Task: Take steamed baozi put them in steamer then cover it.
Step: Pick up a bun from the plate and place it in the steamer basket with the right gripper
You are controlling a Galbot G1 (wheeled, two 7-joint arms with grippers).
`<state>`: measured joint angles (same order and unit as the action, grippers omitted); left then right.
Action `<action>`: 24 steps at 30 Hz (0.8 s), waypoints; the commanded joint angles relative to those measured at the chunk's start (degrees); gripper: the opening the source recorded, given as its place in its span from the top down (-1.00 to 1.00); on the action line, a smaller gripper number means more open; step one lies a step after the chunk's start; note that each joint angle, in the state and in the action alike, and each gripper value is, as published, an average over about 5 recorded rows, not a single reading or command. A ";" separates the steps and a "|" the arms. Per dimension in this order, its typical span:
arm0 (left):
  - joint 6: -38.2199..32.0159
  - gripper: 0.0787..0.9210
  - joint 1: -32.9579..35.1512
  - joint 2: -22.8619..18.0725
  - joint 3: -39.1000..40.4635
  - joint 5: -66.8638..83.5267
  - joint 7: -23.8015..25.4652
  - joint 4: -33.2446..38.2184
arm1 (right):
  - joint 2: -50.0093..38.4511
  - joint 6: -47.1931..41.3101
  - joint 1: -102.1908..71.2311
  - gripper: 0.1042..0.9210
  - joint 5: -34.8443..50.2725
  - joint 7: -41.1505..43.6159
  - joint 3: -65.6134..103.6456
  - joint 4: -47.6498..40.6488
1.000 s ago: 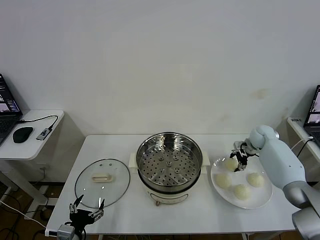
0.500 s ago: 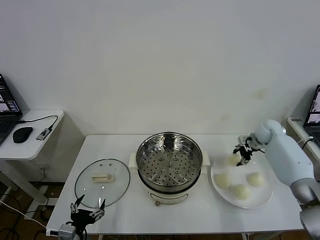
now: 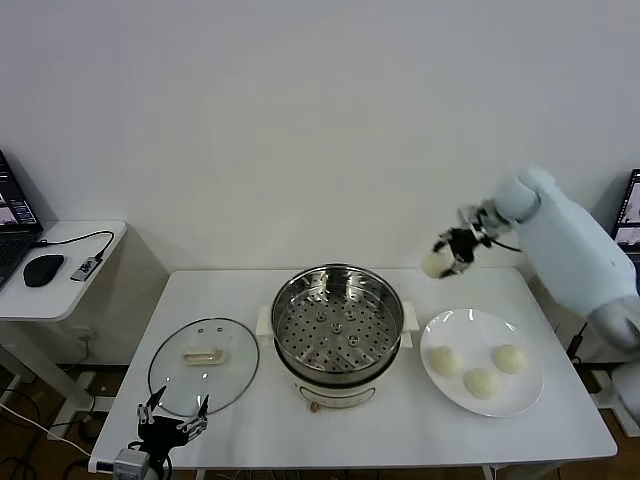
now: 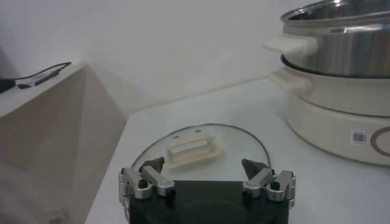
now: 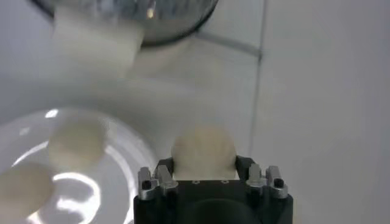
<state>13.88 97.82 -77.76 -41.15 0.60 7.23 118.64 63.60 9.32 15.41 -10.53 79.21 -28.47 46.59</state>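
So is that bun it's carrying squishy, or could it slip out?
Probably soft: the steamed baozi looks smooth and doughy, so the right gripper could dent it. It seems light, held high above the table. Its round dome might roll if dropped.

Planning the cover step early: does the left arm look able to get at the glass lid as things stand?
Probably yes. The left gripper hangs open right beside the glass lid, whose handle faces up with nothing on it. The steamer sits off to the side, out of the path.
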 commanded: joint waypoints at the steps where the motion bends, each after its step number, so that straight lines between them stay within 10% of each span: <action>1: -0.07 -0.77 0.26 -0.36 -0.33 0.33 -0.11 0.83 | 9.69 6.16 9.33 -0.26 9.60 2.05 -8.28 -6.21; 14: -0.04 -0.77 1.90 -1.27 -1.38 0.67 -0.31 1.85 | 14.19 37.56 7.40 -0.28 -2.92 -1.56 -10.96 -2.41; 24: -0.05 -0.77 2.74 -2.02 -1.47 0.27 -0.29 2.23 | 10.95 38.24 7.22 -0.28 -4.60 -3.42 -17.58 5.65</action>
<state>13.79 100.14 -79.74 -42.37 0.80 6.92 120.57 74.61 41.78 21.65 -13.53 77.39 -42.05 49.77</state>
